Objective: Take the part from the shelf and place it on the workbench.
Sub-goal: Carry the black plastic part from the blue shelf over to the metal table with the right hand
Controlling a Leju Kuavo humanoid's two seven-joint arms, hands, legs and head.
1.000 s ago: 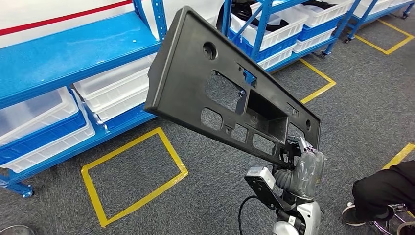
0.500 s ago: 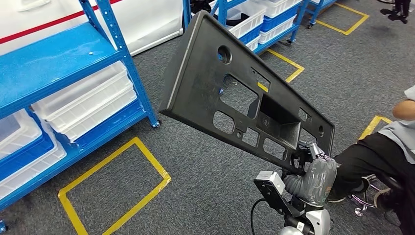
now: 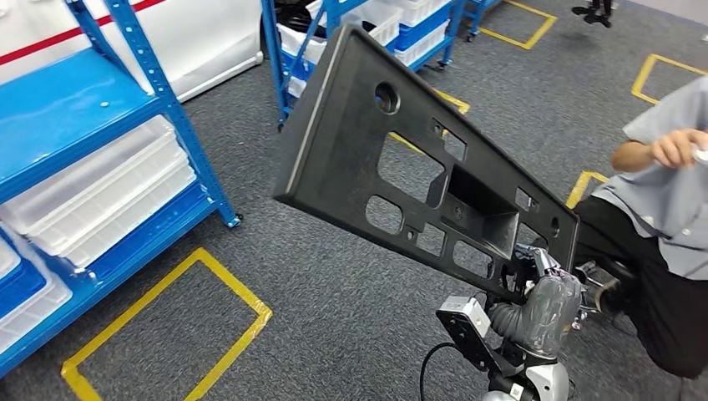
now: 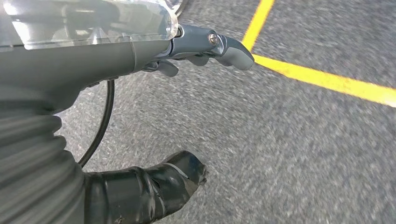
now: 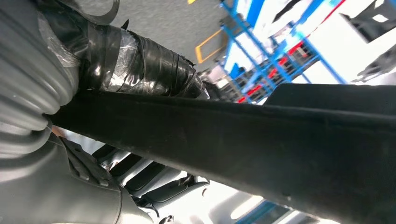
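Note:
The part is a long black plastic panel [image 3: 351,142] with several cutouts and a boxed recess. It is held up in the air, tilted, in the middle of the head view. My right hand [image 3: 543,296] grips its lower right end, the taped thumb [image 5: 140,60] wrapped over the panel's edge [image 5: 261,144] in the right wrist view. My left hand [image 4: 154,116] hangs over the grey carpet with its fingers apart and nothing in it.
Blue shelving [image 3: 92,109] with white bins [image 3: 108,192] stands at the left, and another blue rack [image 3: 367,25] at the back. Yellow tape squares [image 3: 167,334] mark the grey carpet. A person in a grey shirt [image 3: 668,184] crouches close at the right.
The whole scene has swung left in the picture: the camera is turning right, away from the shelves. The crouching person has come further into view. My right hand keeps its hold on the panel.

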